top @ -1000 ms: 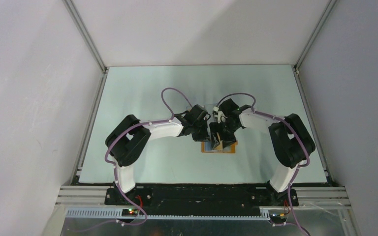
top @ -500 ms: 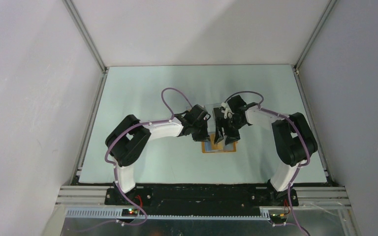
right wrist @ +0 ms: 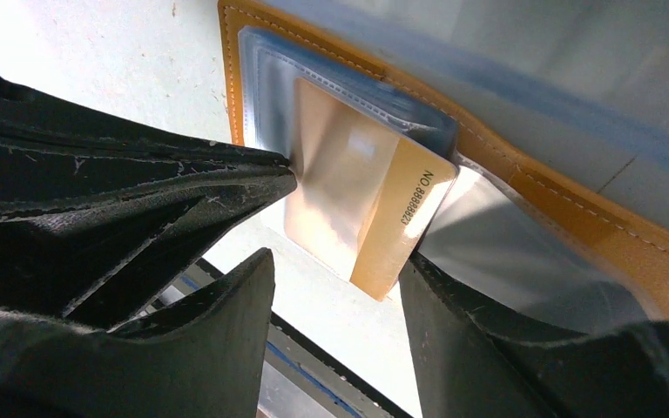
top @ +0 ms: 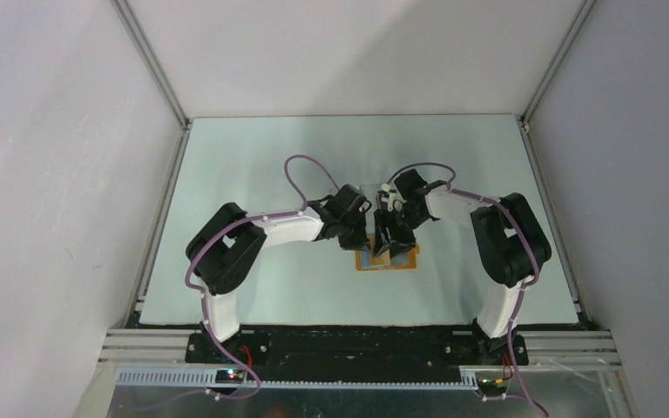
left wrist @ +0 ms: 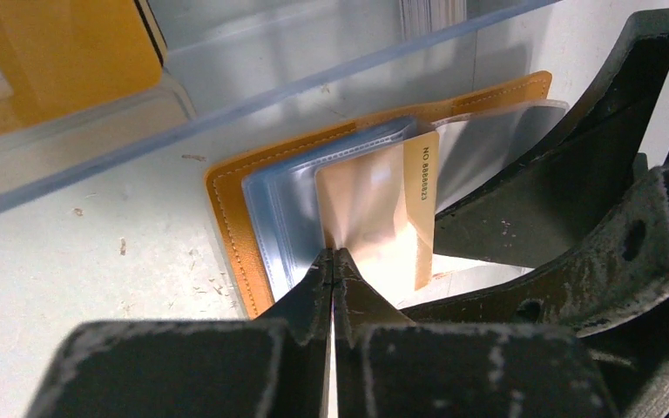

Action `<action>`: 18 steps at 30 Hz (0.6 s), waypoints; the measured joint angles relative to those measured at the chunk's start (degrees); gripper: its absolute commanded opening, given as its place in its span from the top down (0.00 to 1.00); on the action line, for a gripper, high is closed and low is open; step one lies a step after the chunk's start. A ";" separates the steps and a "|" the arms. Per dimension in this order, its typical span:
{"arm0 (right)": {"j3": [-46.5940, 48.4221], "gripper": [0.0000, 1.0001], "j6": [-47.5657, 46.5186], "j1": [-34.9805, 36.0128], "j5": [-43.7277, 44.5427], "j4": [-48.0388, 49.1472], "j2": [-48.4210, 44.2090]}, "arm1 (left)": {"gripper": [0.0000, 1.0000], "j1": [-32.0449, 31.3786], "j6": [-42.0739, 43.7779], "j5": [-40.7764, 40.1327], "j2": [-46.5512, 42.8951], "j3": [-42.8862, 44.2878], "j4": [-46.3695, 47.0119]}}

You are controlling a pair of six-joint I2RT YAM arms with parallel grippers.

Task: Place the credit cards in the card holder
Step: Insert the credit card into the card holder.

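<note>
Open orange-tan leather card holder (left wrist: 226,218) lies flat on the pale table (left wrist: 96,279), at the middle, between my two wrists. Its clear plastic sleeves (left wrist: 279,200) face up.

- Gold card with a printed number strip (right wrist: 357,200): partly inside the top sleeve. The glossy part looks to be under film. The matte numbered end sticks out, pointing away from the holder's stitched outer edge and toward the inner half.
- Short axis: runs from that stitched edge out to the numbered end. Judged travel to seat it is along this line, back toward the stitching.
- My left gripper (left wrist: 333,261): tips fully together, pressed at the card's long side edge where card and sleeve meet. Cannot tell whether a lip of film is nipped between them or they only bear on it. It sits on the travel line, opposite the numbered end, so it is no pusher.
- My right gripper (right wrist: 335,261): jaws apart, one finger on each side of the numbered end, nothing clamped. Contact with the card corner too close to call.
- Right is the one lined up behind the protruding end, so the seating move falls to it.
- Risk: the sleeve may buckle or the card may skew if the push runs off-axis.
- A clear plastic rectangle with orange centre (left wrist: 52,52) lies just beyond the holder.
</note>
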 measured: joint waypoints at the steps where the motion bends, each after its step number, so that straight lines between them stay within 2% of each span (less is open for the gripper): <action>1: 0.26 0.42 -0.22 0.04 -0.02 -0.24 0.22 | 0.96 0.02 -0.02 0.07 0.00 0.02 -0.11; 7: 1.01 0.41 -0.83 -0.11 -0.37 -0.85 0.63 | 0.71 1.01 0.48 0.46 -1.07 -0.63 -0.59; 9: 1.07 0.40 -0.83 -0.22 -0.46 -0.81 0.63 | 0.66 2.03 0.83 0.37 -2.89 -2.14 -1.42; 13: 1.07 0.39 -0.76 -0.48 -0.70 -0.79 0.63 | 0.64 5.29 1.09 0.63 -5.38 -4.87 -3.32; 18: 1.07 0.39 -0.52 -0.72 -1.11 -0.72 0.63 | 0.66 8.09 1.11 2.12 -5.53 -6.67 -3.52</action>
